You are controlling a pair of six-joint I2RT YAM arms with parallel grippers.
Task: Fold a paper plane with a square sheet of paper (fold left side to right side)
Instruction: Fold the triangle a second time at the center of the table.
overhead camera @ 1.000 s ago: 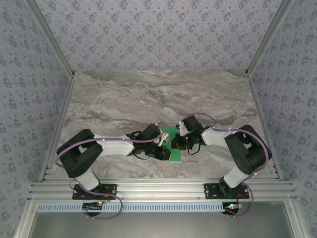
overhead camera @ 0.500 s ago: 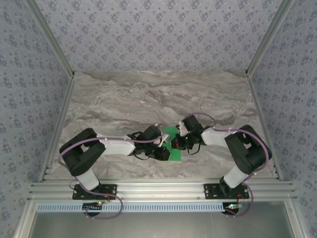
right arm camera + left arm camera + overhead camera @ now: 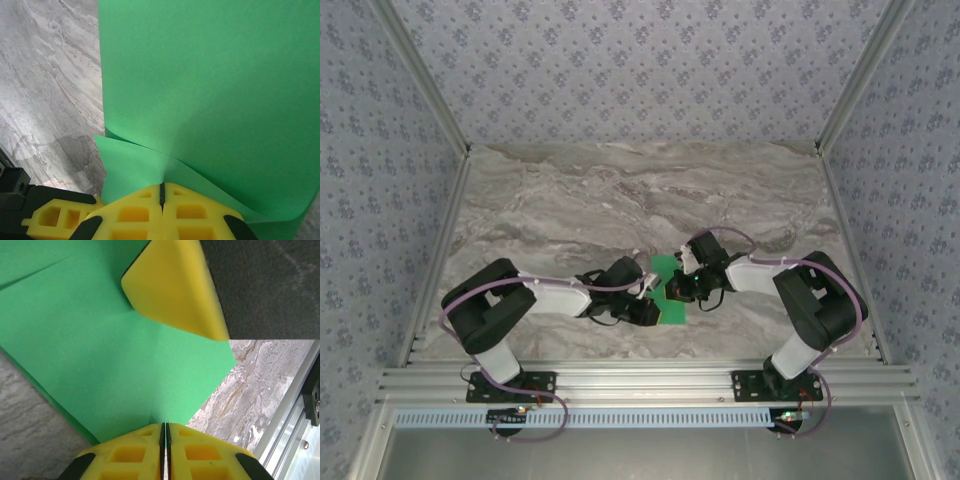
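Note:
The square sheet of paper (image 3: 666, 267) is bright green and lies on the marble table (image 3: 620, 200) between the two arms, partly folded over. In the left wrist view the sheet of paper (image 3: 100, 355) runs into my left gripper (image 3: 165, 425), which is closing on its near edge. The right gripper's yellow finger (image 3: 175, 287) rests on the sheet just beyond. In the right wrist view a curled upper layer of the paper (image 3: 210, 85) arches over a lower layer, and my right gripper (image 3: 161, 185) is shut on that lower layer. From above, the left gripper (image 3: 648, 310) and right gripper (image 3: 677, 287) nearly meet.
An aluminium rail (image 3: 640, 380) runs along the table's near edge, close behind the left gripper; the rail (image 3: 300, 405) shows at the right of the left wrist view. Patterned walls enclose the table on three sides. Bare marble stretches beyond the paper.
My left arm has moved down toward the paper and its jaws are closing on the sheet's edge. The right arm and its grip have not moved.

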